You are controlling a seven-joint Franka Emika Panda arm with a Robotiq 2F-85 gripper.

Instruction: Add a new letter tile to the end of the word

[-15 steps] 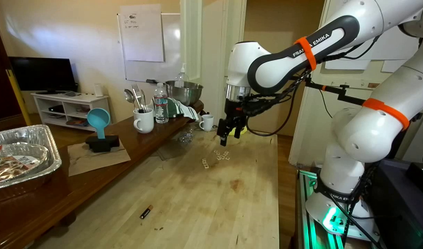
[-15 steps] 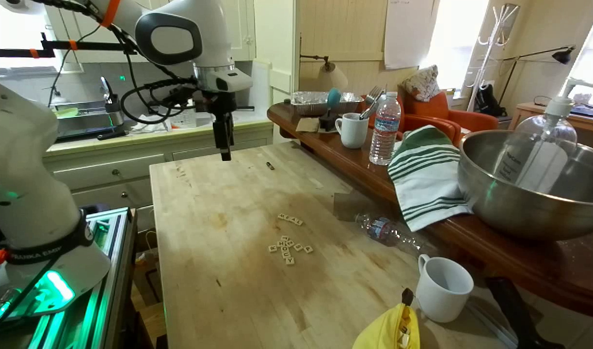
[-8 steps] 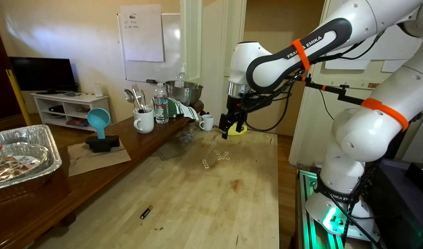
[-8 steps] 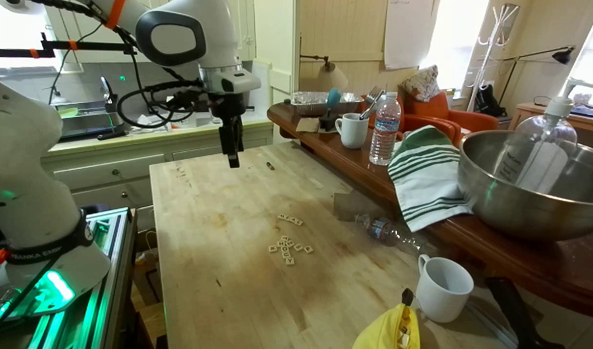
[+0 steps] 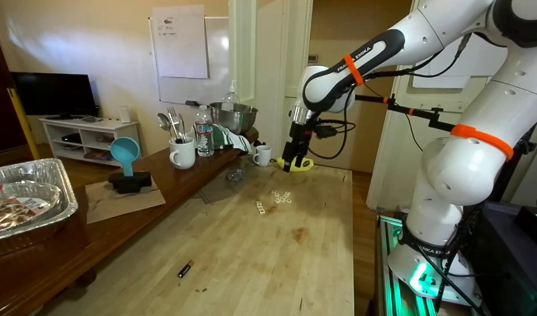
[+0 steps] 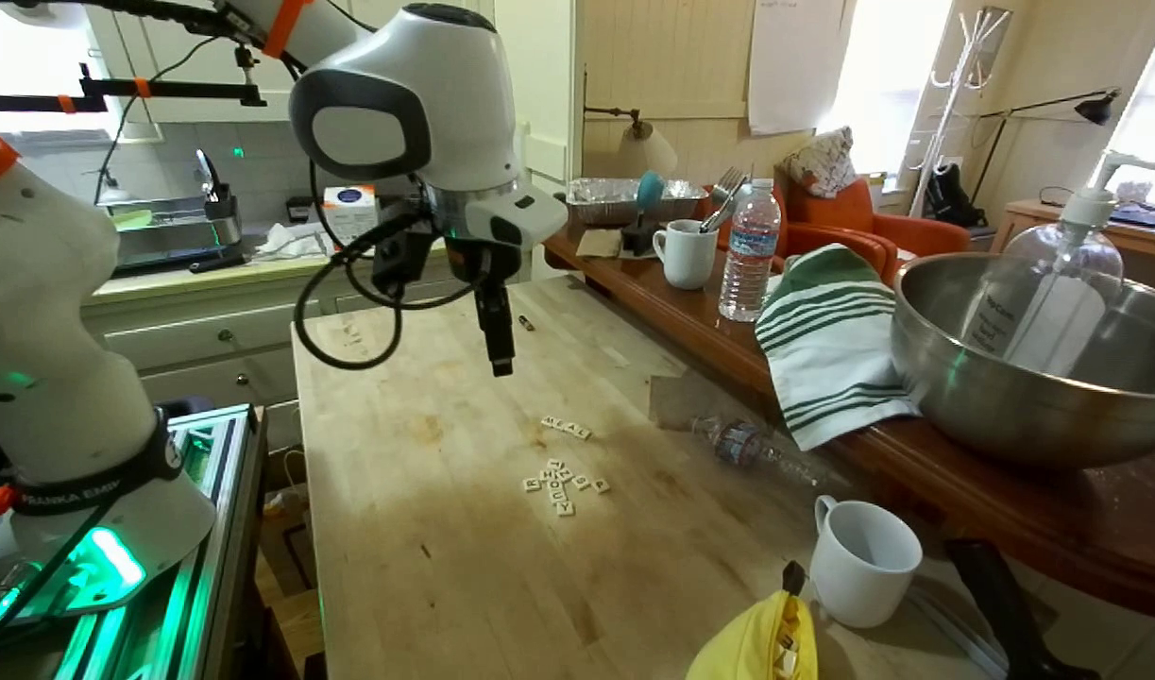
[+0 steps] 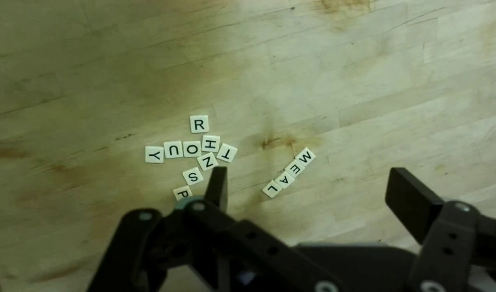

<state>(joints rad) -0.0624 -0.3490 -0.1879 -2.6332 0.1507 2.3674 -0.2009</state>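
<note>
Gripper (image 7: 308, 182) is hovering above the wooden tabletop (image 5: 268, 254), jaws spread wide apart. Word MEAL (image 7: 285, 179) is lying flat on the tabletop as a row of four cream letter tiles, showing between the fingers (image 7: 412, 200) in the wrist view. Nine other letter tiles (image 7: 192, 149) are forming a jumbled cluster near it, one partly hidden by the gripper. Yellow zippered pouch (image 6: 747, 647) is resting near a white mug (image 6: 856, 581); battery (image 5: 185, 269) is lying well apart from the tiles.

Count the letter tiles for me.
13 in the wrist view: 4 in the MEAL row, 9 in the cluster beside it. Pale pieces in the yellow pouch could be more tiles.
</note>
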